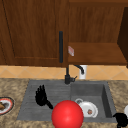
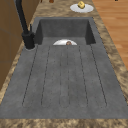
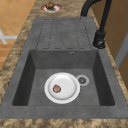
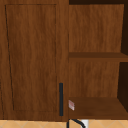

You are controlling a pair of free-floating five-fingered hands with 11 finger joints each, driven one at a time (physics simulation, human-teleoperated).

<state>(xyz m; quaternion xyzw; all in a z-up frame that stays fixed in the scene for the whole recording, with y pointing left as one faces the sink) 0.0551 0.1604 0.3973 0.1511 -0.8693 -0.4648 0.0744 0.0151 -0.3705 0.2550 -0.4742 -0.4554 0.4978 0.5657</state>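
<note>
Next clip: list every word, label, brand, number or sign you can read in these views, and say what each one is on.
None can be read: no words, numbers or brands appear in any view.
The small pinkish tag at the shelf edge beside the cabinet door is too blurred to tell whether it bears print.
The white plate in the sink, the red ball and the tap are unmarked.

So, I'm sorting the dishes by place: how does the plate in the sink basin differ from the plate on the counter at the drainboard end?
The white plate in the basin is plain white; the counter plate has a red rim. The white plate in the basin lies down in the sink, the counter plate up on the counter. The first holds one small brown morsel, the second a bigger brown heap. Both are round and lie flat.
</note>
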